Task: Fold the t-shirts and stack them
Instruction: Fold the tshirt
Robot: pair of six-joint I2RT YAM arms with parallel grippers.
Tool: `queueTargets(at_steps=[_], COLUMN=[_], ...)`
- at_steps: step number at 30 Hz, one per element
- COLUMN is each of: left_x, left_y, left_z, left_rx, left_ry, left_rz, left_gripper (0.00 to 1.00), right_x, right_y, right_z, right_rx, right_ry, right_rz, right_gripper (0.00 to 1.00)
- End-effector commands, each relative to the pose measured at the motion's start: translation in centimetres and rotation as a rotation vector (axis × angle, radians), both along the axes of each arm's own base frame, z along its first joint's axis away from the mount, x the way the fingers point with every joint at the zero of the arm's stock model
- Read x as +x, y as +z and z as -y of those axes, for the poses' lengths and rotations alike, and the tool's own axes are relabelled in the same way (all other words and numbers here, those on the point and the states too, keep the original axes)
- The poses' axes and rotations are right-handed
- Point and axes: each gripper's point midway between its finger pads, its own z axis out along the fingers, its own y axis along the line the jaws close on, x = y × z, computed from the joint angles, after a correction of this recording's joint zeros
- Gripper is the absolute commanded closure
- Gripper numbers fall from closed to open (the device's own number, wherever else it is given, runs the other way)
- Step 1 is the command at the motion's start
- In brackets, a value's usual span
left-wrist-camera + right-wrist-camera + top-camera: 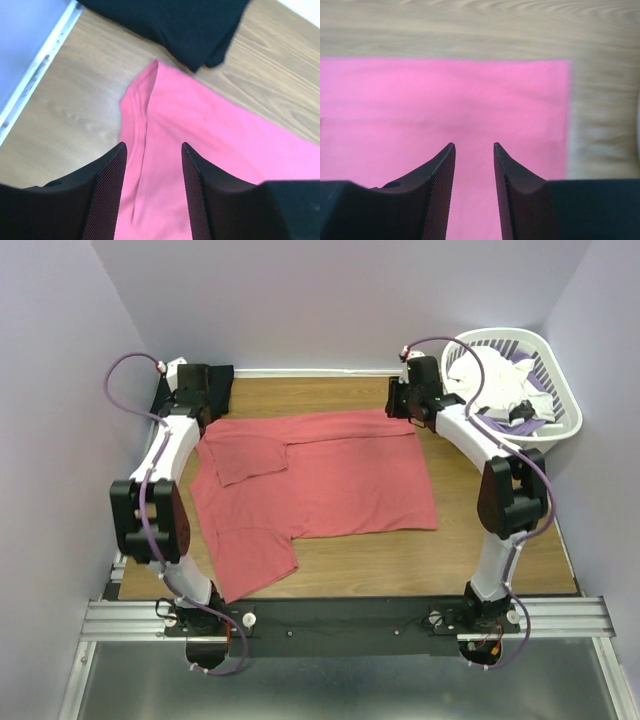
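Observation:
The coral-red t-shirt (pixel 320 485) lies spread on the wooden table, one sleeve folded in at its far left. It looks pink in the left wrist view (pixel 200 150) and in the right wrist view (pixel 445 105). The black t-shirt (pixel 215 380) lies folded at the far left corner, partly hidden by the left arm; it also shows in the left wrist view (pixel 185 25). My left gripper (pixel 152 146) is open above the red shirt's far left corner. My right gripper (pixel 474 145) is open above the red shirt's far right corner. Neither holds cloth.
A white slatted basket (pixel 560 390) with white and purple cloth stands at the far right corner. Purple walls close in the left, back and right sides. The wooden table (pixel 420 565) ends at a metal rail (pixel 340 615) at the near edge.

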Motion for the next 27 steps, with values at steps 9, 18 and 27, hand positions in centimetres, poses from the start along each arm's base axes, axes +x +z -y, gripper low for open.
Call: queueTargets(at_steps=[9,18,27], left_x=[-13.2,-18.7,-20.0], left_y=[-4.6,-7.6,-10.5], left_z=[5.2,4.3,2.2], left_rx=[-0.143,-0.209,-0.175], left_ry=[-0.141,0.022,0.145], left_rz=[-0.059,-0.112,-0.256], left_gripper=[0.42,0.44,0.44], right_x=[-14.4,-19.5,-20.9], right_y=[-3.5,-5.9,-6.8], right_z=[-4.4,-0.3,0.3], right_rx=[0.187,0.099,0.086], right_ry=[0.116,0.016,0.021], right_rz=[-0.253,-0.286,-0.313], right_gripper=[0.53,0.45,0.45])
